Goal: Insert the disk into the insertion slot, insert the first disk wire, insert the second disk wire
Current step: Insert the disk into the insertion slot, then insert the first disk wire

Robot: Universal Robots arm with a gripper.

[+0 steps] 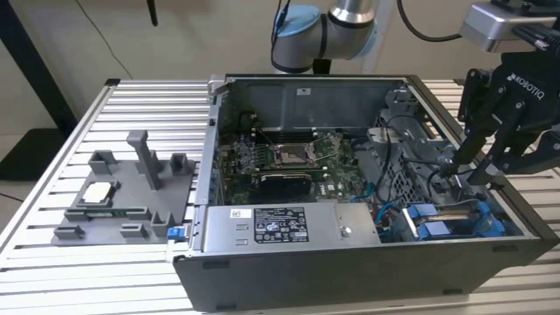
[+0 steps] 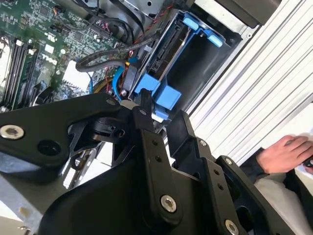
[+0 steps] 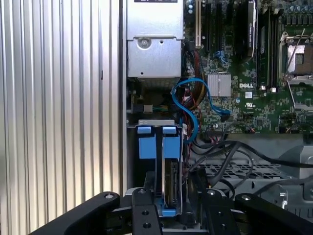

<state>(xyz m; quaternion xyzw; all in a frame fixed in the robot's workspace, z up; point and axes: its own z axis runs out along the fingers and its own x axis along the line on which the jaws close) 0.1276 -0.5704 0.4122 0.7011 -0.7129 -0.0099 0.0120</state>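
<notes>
The disk (image 3: 171,183) stands on edge in its bright blue carrier frame, down inside the insertion slot (image 3: 230,172), a grey cage with perforated walls. In the exterior view the disk (image 1: 460,220) lies low in the case's near right corner. My gripper (image 1: 471,170) hangs just above the cage, open, and I see nothing held between its black fingers. In both wrist views the gripper (image 3: 171,200) (image 2: 161,110) straddles the disk's end from above. Black wires (image 3: 220,152) and a blue cable (image 3: 190,107) lie loose beside the cage.
The open computer case (image 1: 350,275) lies on a slatted metal table (image 1: 149,105). Its power supply (image 1: 280,226) and motherboard (image 1: 289,154) sit beside the cage. A grey fixture (image 1: 131,190) stands at the exterior view's left. A person's hand (image 2: 286,152) rests outside the case.
</notes>
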